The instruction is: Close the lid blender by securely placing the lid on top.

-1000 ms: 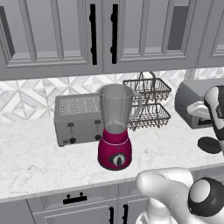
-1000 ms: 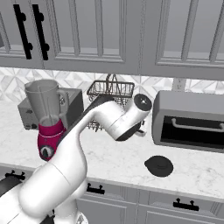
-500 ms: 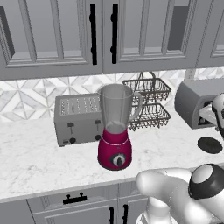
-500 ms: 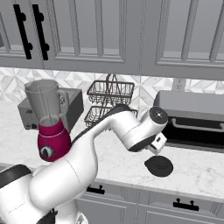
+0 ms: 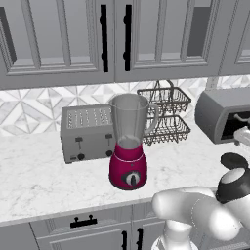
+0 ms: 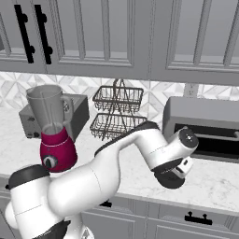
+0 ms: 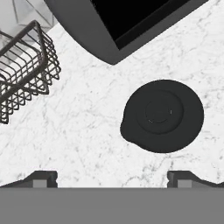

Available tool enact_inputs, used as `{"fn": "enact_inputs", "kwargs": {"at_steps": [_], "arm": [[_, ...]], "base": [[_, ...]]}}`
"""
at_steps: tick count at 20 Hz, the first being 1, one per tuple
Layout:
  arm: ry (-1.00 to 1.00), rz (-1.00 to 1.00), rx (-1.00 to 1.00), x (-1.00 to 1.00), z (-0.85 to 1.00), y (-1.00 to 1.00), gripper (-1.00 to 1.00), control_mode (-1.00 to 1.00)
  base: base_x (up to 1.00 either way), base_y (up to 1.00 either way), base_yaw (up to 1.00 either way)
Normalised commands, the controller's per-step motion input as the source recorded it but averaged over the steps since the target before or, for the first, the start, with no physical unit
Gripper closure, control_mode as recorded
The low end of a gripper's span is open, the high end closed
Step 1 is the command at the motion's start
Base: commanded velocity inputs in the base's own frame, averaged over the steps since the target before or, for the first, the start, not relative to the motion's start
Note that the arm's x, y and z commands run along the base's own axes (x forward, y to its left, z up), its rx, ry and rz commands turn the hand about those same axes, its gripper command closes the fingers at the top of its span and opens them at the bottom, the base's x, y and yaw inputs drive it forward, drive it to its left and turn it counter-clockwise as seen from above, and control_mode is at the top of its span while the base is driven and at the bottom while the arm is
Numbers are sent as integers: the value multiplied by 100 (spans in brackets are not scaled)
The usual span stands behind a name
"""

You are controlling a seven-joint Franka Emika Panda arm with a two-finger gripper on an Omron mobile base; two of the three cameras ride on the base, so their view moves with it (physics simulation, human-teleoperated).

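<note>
While the gripper hangs over the marble counter with its two dark fingertips spread wide and nothing between them, the lid lies flat on the stone just ahead of it in the hand view, nearer the right fingertip than the left and clear of both. It is a round black disc with a raised ring at its centre and a small lip on one side, and no part of the hand touches it. Beyond the lid, further from the fingertips, sits the dark grey toaster oven with its black opening facing the counter. Off to the left of the fingertips in that view is the wire basket rack, standing on the same counter.

From the right base view the hand is poised directly above the lid, which peeks out as a dark patch beneath it, in front of the toaster oven. From the left base view the lid rests on the counter near the right edge, below the toaster oven.

Well away from the gripper, across the counter past the wire rack, stands the blender, upright, its clear grey jar open at the top above the magenta base. Just behind and beside the blender is the silver toaster. Grey cabinet doors hang above it all.
</note>
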Motion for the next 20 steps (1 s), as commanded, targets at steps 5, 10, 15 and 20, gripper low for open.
{"fn": "enact_inputs", "kwargs": {"at_steps": [5, 10, 15, 20], "arm": [[0, 1, -5, -9, -2, 0, -100, -100], [12, 0, -17, 0, -42, 9, -100, -100], [13, 1, -15, 3, -56, 4, -100, -100], [1, 4, 0, 45, -14, 0, -100, -100]], "base": [[0, 0, 0], [0, 0, 0], [0, 0, 0], [0, 0, 0]]}}
